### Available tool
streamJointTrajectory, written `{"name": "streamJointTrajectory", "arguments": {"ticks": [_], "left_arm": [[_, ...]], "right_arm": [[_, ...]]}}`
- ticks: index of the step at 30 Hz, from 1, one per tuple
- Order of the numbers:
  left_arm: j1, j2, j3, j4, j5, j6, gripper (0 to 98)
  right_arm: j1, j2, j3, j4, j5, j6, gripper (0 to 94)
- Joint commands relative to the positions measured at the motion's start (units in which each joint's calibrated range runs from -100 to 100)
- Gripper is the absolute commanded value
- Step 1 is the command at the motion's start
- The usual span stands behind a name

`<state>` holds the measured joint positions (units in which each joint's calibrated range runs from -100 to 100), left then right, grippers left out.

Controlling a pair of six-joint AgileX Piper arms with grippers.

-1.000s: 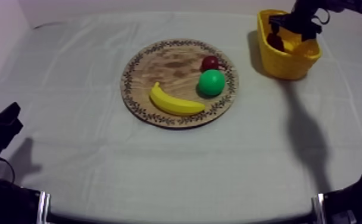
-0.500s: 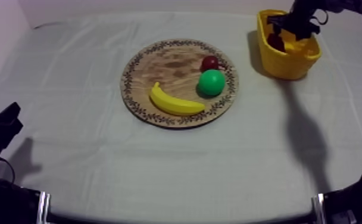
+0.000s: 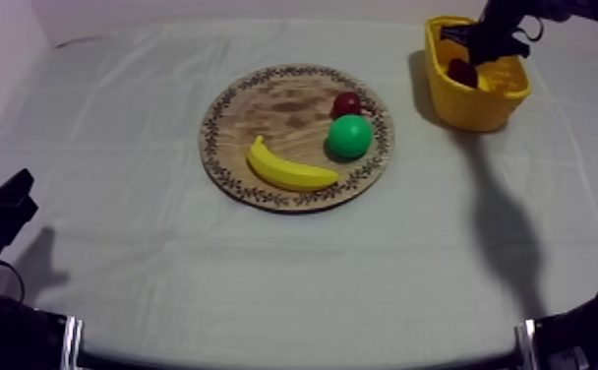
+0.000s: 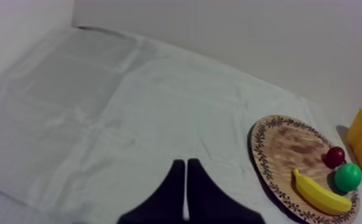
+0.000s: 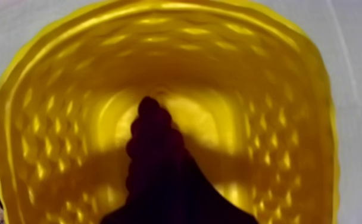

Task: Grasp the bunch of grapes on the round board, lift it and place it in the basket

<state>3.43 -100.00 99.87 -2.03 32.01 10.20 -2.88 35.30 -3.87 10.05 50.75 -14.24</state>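
Clothed table (image 3: 116,246): wooden board (image 3: 273,103) centre, yellow basket (image 3: 475,108) far right

Left side: bare cloth (image 3: 96,148), open from the table edge to the board
Centre: wooden board (image 3: 254,103) with a banana (image 3: 288,169), a green fruit (image 3: 348,136) and a small red fruit (image 3: 346,102) lying low on it
Between board and basket: a strip of bare cloth
Far right: yellow basket (image 3: 475,103), upright walls, right gripper (image 3: 470,39) over its mouth
Near side: open cloth, left gripper (image 3: 18,192) low at the near left corner
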Motion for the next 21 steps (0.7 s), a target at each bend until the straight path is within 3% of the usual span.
{"name": "streamJointTrajectory", "arguments": {"ticks": [1,21], "left_arm": [[0.01,0.0,0.02,0.01,0.0,-0.01,0.1],[0.01,0.0,0.02,0.01,0.0,-0.01,0.1]], "right_arm": [[0.05,-0.99,0.81,0.08,0.14,-0.11,0.6],[0.2,-24.95,11.91,-0.21,1.34,0.5,0.4]]}}
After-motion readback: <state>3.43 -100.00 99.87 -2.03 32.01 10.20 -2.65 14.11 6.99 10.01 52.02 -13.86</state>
